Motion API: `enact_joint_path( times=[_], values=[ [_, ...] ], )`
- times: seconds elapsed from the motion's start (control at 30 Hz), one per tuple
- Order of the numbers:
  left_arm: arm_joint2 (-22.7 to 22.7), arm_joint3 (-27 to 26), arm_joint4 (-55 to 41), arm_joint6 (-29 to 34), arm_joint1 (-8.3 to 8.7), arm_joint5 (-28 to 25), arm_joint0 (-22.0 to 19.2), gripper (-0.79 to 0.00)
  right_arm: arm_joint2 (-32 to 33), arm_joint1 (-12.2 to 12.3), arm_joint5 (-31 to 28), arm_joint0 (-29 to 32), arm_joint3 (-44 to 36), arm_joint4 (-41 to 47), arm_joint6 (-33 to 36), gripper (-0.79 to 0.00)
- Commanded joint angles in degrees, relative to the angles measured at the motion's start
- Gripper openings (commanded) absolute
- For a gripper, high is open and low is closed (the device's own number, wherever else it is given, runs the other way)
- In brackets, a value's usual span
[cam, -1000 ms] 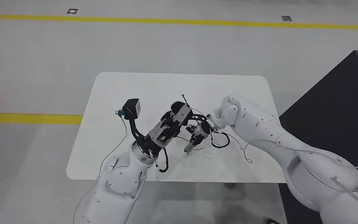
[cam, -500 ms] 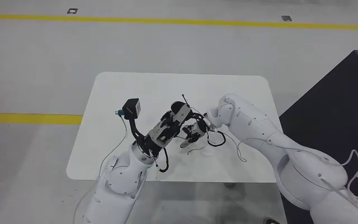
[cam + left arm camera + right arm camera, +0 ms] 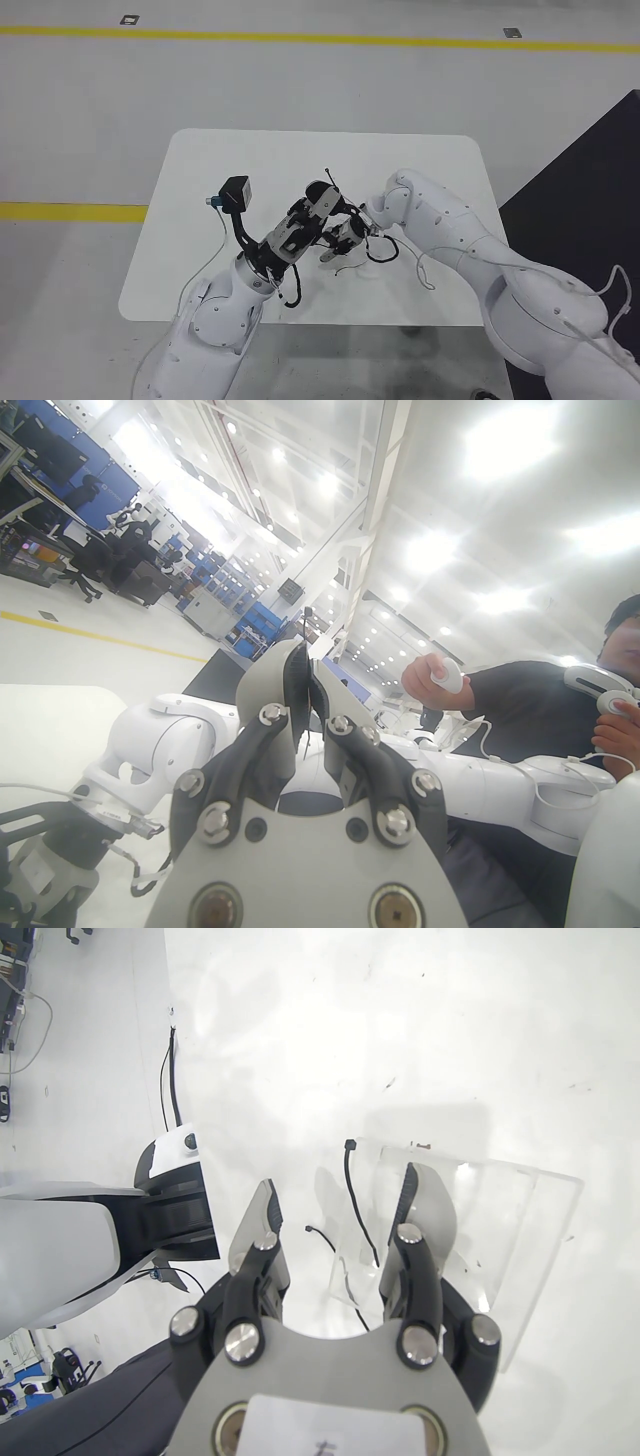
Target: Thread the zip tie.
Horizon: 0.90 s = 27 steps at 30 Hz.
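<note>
My left gripper [image 3: 303,652] is shut on a thin black zip tie [image 3: 305,622], whose tip sticks out past the fingertips. In the top view this left gripper [image 3: 325,196] is held above the middle of the white table [image 3: 240,170], with the zip tie [image 3: 329,178] pointing up and away. My right gripper [image 3: 340,1183] is open and points down at the table, with nothing between its fingers. Below it lies a second black zip tie [image 3: 356,1200], resting partly against a clear plastic block [image 3: 500,1238]. In the top view the right gripper [image 3: 334,248] sits just beside and below the left one.
A shorter black tie piece [image 3: 320,1237] lies on the table beside the clear block. A black cable [image 3: 171,1078] runs along the floor past the table's edge. The table's far and left parts are bare.
The right arm has shifted a little to the left, closer to the left gripper. The left gripper keeps its hold on the zip tie and has hardly moved.
</note>
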State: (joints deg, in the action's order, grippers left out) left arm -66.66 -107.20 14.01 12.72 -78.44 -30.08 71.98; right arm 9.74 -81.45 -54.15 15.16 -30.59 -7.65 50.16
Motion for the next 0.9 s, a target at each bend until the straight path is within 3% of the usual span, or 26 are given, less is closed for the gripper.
enact_joint_path(
  times=[0.0, 0.27, 0.5, 0.57, 0.77, 0.87],
  values=[
    [0.00, 0.00, 0.00, 0.00, 0.00, 0.00, 0.00, -0.785, 0.00, -0.24, 0.02, 0.05, 0.36, -0.04, 0.02, -0.394],
    [0.00, 0.00, 0.00, 0.00, 0.00, 0.00, 0.00, -0.785, 0.00, -0.97, 0.05, 0.08, 1.15, -0.70, 0.05, -0.419],
    [0.00, 0.00, 0.00, 0.00, 0.00, 0.00, 0.00, -0.785, 0.00, -1.39, -0.10, 0.14, 1.55, -1.11, -0.10, -0.496],
    [0.00, 0.00, 0.00, 0.00, 0.00, 0.00, 0.00, -0.785, 0.00, -1.47, -0.10, 0.13, 1.80, -1.22, -0.09, -0.573],
    [0.00, 0.00, 0.00, 0.00, 0.00, 0.00, 0.00, -0.785, 0.00, -1.63, -0.42, 0.53, 2.40, -1.61, -0.41, -0.622],
    [0.00, 0.00, 0.00, 0.00, 0.00, 0.00, 0.00, -0.785, 0.00, -1.69, -0.64, 0.64, 2.63, -1.95, -0.63, -0.686]
  ],
)
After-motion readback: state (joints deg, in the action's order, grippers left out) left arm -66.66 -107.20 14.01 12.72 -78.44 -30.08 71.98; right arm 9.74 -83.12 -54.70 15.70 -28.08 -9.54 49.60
